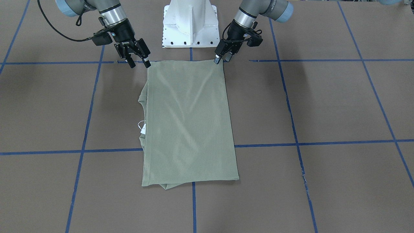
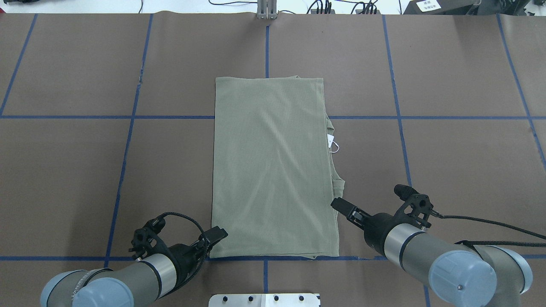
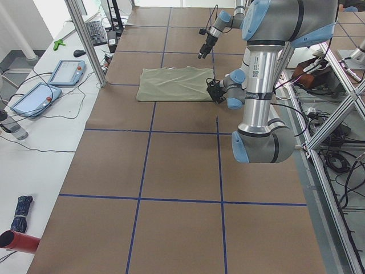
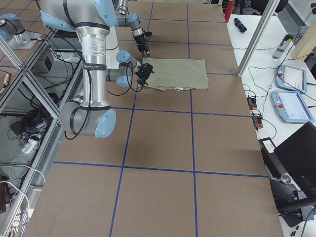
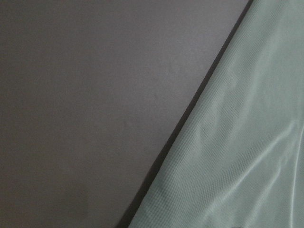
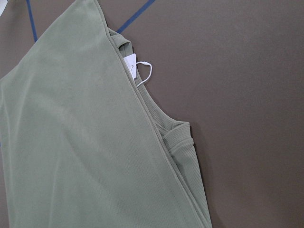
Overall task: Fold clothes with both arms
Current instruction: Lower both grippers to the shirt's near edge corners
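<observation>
The olive-green shirt (image 1: 189, 123) lies flat in the middle of the table (image 1: 323, 103), already narrowed to a long rectangle, with its short near edge toward the robot's base and the collar (image 6: 159, 124) and white hang tag (image 1: 143, 128) peeking out along the robot's right side. We see the right gripper (image 1: 139, 63) just beside the near right corner, its fingers spread wide and holding nothing. The left gripper (image 1: 221, 59) sits right at the near left corner with its fingers spread wide too, and no cloth is pinched between them. We judge the step in hand to be taking both near corners so the near half can be carried over onto the far half. To do it well, we want each gripper to bite through every layer at its corner, not only the top sheet, and to close at matching depths. Then we lift both corners together, keep the edge between them lightly taut, and travel evenly so it lands square on the far edge. The loose collar fabric on the right could drag or bunch, so we keep that side low and slow.
</observation>
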